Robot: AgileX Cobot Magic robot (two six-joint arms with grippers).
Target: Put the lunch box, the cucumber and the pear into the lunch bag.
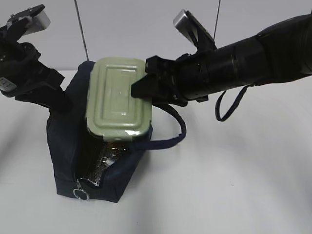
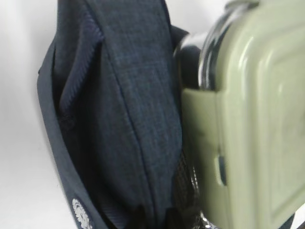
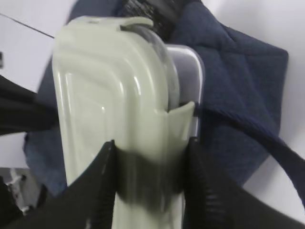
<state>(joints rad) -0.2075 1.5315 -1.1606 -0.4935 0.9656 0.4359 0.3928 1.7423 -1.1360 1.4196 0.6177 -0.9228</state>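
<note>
Two arms, one gripping, one pinched at the side.

Right arm (image 1: 253,53) reaching in from the right edge, stretched nearly level across the middle, wrist camera mounted on top. Right gripper (image 3: 150,157) clamped with dark jaws on either face of the lunch box (image 1: 119,95), at its right end, holding it tilted. Left arm (image 1: 27,73) coming from the upper left corner, angled down and to the right. Left gripper (image 1: 61,105) low against the left wall of the lunch bag (image 1: 66,151), jaws hidden in the exterior view and out of frame in the left wrist view, drawn together, perhaps pinching fabric.
</note>
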